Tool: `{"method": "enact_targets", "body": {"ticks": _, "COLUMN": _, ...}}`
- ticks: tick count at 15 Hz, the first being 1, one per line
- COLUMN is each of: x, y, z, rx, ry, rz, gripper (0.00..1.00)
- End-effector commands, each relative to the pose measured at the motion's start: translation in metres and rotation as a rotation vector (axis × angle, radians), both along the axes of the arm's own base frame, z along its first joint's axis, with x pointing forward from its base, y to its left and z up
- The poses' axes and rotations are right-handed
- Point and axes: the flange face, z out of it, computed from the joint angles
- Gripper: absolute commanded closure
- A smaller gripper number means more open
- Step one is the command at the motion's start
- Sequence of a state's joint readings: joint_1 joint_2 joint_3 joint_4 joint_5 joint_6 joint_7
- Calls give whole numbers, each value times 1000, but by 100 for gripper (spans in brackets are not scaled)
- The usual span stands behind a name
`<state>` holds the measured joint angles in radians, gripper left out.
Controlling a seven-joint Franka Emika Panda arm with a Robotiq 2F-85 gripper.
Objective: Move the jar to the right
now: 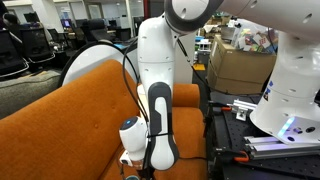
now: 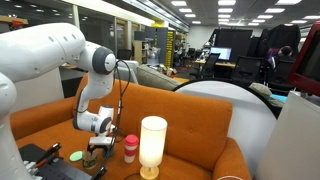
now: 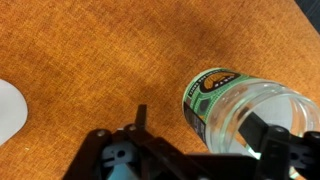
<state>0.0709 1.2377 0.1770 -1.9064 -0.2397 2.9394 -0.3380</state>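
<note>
Gripper (image 3: 197, 125) up close, jaws spread wide, clamping nothing; jar (image 3: 240, 105) partly between fingers (image 3: 275, 145), on orange cushion (image 3: 90, 50); white object (image 3: 8, 110) at view's left edge.

Jar (image 3: 238, 105): stood on the sofa (image 3: 90, 50) seat, toward the right of the wrist view, partly between the fingers.
Gripper (image 2: 97, 150): hung over the seat, left of the tumbler (image 2: 130, 148) in an exterior view.
Tumbler: stood between gripper and lamp (image 2: 152, 142).
Lamp: stood just right of the tumbler, nearer the camera.
Backrest (image 2: 190, 115): rose behind all of them.
</note>
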Motion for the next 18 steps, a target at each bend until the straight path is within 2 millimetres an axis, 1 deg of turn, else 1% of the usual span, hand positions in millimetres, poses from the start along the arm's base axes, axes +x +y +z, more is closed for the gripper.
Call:
{"method": "enact_targets", "body": {"ticks": 1, "x": 5, "y": -2, "z": -6, "rx": 1, "ry": 19, "rz": -5, "gripper": 40}}
{"method": "enact_targets", "body": {"ticks": 2, "x": 5, "y": -2, "z": -7, "rx": 2, "ry": 20, "rz": -6, "gripper": 46}}
{"method": "enact_targets", "body": {"ticks": 6, "x": 6, "y": -4, "z": -8, "rx": 10, "ry": 16, "rz": -16, "gripper": 74}}
{"method": "enact_targets", "body": {"ticks": 9, "x": 6, "y": -7, "z": -3, "rx": -7, "ry": 21, "rz": -25, "gripper": 96}}
{"method": "enact_targets", "body": {"ticks": 11, "x": 4, "y": -7, "z": 1, "rx": -7, "ry": 36, "rz": -25, "gripper": 100}}
{"method": "enact_targets", "body": {"ticks": 14, "x": 0, "y": -6, "z": 11, "rx": -44, "ry": 65, "rz": -31, "gripper": 98}}
{"method": "enact_targets", "body": {"ticks": 18, "x": -8, "y": 0, "z": 35, "rx": -87, "ry": 93, "rz": -53, "gripper": 98}}
